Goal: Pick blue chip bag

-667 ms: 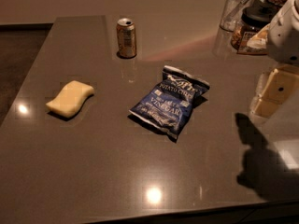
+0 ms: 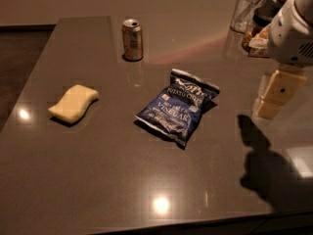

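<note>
Glossy dark counter [image 2: 98,180], dimly lit. Crinkled blue chip bag [image 2: 178,106] is laid flat; gripper [image 2: 274,96] is held nearby, apart, state cannot be told.

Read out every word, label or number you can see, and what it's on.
"POTATO CHIPS": blue chip bag, upper half.
"VINEGAR": same bag, lower down.
Bag's logo and small print: too blurred to read.
Can: label unreadable.
Sponge, glass and gripper, right of the bag in the picture: no text visible.
</note>
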Controlling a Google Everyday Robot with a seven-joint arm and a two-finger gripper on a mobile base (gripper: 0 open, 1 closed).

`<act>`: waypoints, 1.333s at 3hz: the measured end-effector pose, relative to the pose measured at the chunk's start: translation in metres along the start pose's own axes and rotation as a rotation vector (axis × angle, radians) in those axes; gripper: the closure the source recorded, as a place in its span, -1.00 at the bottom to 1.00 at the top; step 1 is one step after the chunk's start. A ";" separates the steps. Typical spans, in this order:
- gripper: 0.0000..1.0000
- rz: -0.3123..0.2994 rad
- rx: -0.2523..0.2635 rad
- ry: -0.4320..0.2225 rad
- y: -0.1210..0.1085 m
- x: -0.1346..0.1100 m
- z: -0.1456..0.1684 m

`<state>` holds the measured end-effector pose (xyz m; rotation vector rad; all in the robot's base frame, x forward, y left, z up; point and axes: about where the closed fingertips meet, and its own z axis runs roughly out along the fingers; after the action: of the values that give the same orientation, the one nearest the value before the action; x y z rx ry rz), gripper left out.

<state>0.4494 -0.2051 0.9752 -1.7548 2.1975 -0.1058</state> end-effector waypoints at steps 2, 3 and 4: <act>-1.00 -0.085 -0.076 -0.025 -0.022 -0.044 0.057; -1.00 -0.077 -0.129 -0.020 -0.035 -0.063 0.085; -1.00 -0.048 -0.191 -0.011 -0.043 -0.079 0.112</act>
<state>0.5375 -0.1232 0.8969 -1.9029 2.2216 0.1060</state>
